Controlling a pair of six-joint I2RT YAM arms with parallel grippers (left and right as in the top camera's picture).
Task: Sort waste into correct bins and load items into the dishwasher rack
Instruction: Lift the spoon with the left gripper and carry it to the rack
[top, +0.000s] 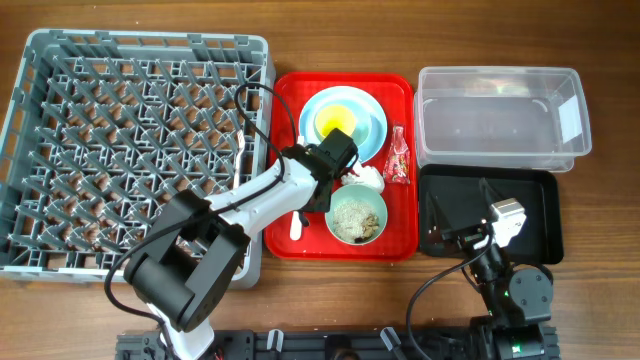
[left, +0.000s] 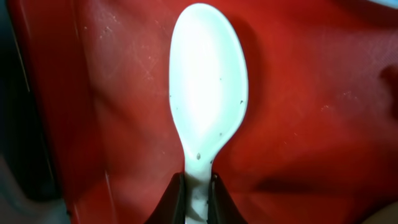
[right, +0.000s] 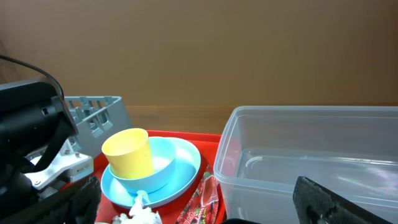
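Note:
In the left wrist view a white plastic spoon (left: 208, 81) lies on the red tray (left: 311, 93), and my left gripper (left: 199, 194) is shut on its handle. From overhead the left gripper (top: 312, 198) is low over the tray's left side, with the spoon's (top: 297, 226) white end showing past it. The yellow cup (right: 127, 152) stands in the light blue bowl (right: 163, 167) on the blue plate (right: 183, 177). A red wrapper (top: 399, 155), a white tissue (top: 370, 178) and the green bowl (top: 356, 216) of scraps are on the tray. My right gripper (top: 480, 235) hangs open over the black tray (top: 535, 215).
The grey dishwasher rack (top: 130, 150) fills the table's left side, touching the red tray (top: 290, 110). The clear tub (top: 500, 115) stands at the back right, behind the black tray. The left arm crosses the rack's front right corner.

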